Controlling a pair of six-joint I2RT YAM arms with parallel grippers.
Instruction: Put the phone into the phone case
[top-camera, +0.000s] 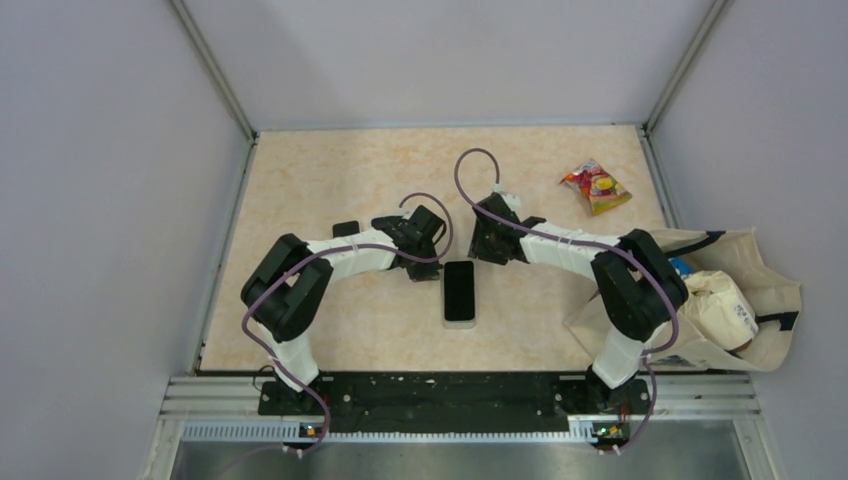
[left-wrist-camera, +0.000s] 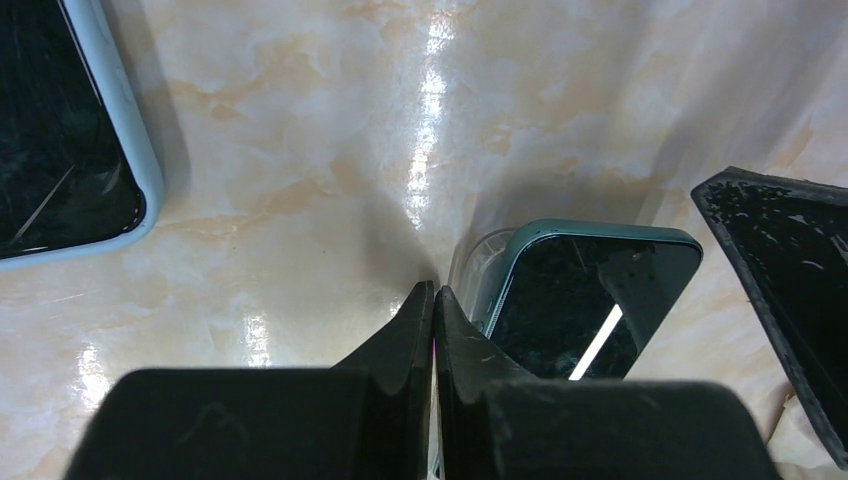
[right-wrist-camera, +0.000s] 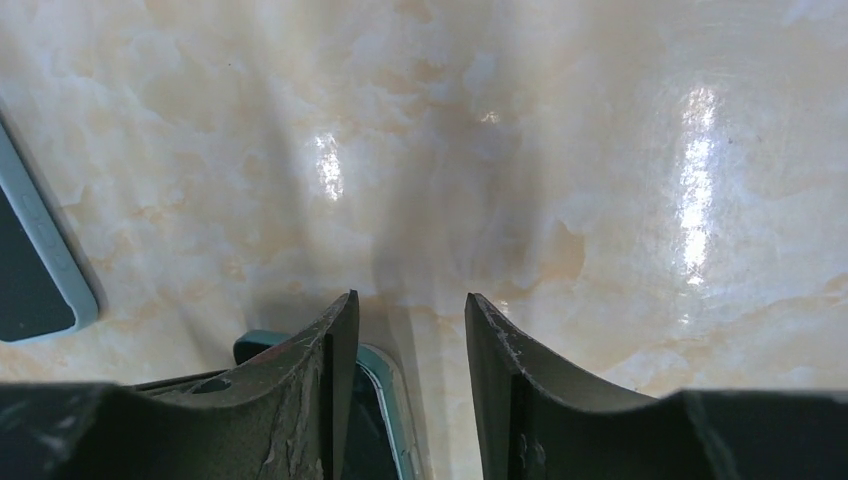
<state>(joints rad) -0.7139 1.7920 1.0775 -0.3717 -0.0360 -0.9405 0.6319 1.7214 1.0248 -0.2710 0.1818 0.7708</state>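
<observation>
The phone lies flat at mid-table, a dark screen in a teal body. The clear phone case shows as a see-through rim round its near corner. My left gripper hangs just left of the phone's far end. It is shut, its tips pressed together beside the case rim. My right gripper is at the phone's far right. It stands open over bare table, and its left finger covers the middle of the phone's far end.
A second phone in a pale blue case lies off to one side, also at the left edge of the right wrist view. A snack packet sits at the back right. A cloth bag hangs over the right edge.
</observation>
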